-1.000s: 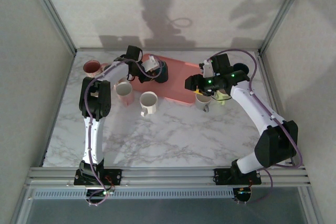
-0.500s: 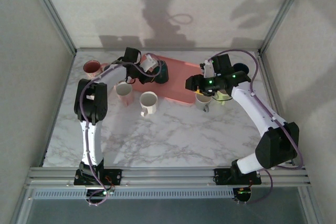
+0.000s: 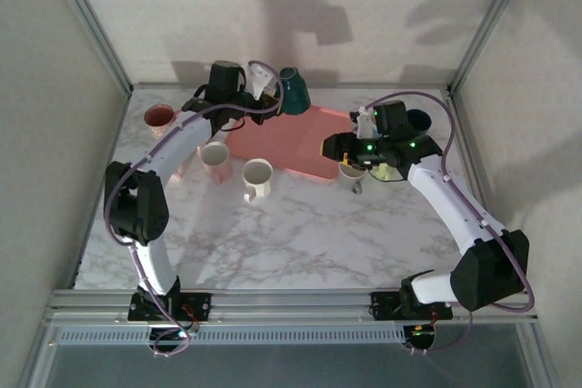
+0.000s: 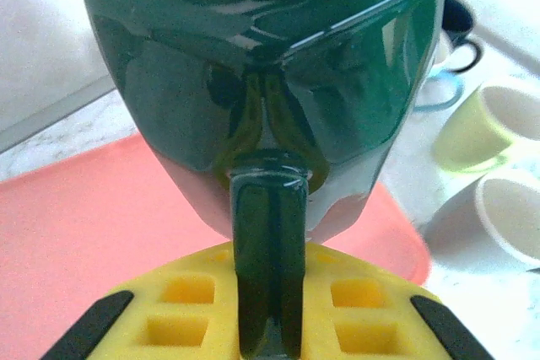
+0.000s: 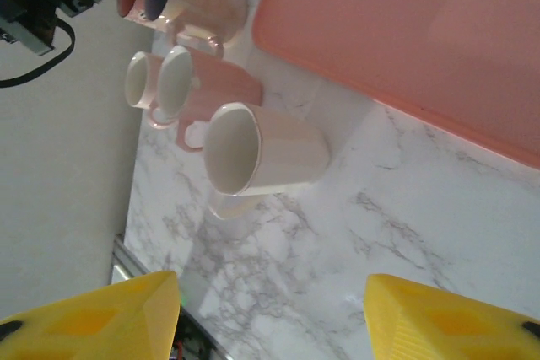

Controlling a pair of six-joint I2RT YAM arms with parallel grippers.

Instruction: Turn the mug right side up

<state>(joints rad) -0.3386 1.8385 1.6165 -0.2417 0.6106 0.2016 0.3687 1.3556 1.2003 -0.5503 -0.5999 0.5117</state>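
Top external view: the left gripper [image 3: 275, 97] grips the green mug [image 3: 294, 90] by its handle, aloft and tilted over the pink tray's [image 3: 309, 144] far edge. The turn looks unfinished, with upright placement left. The right gripper [image 5: 270, 286] hangs open and empty.

I see the glossy dark green mug [image 3: 293, 90] hanging clear of the tabletop [image 3: 300, 243] at about 12 o'clock, near the back edge. It is tilted, its handle [image 4: 268, 267] pinched between the left fingers [image 4: 354, 305].
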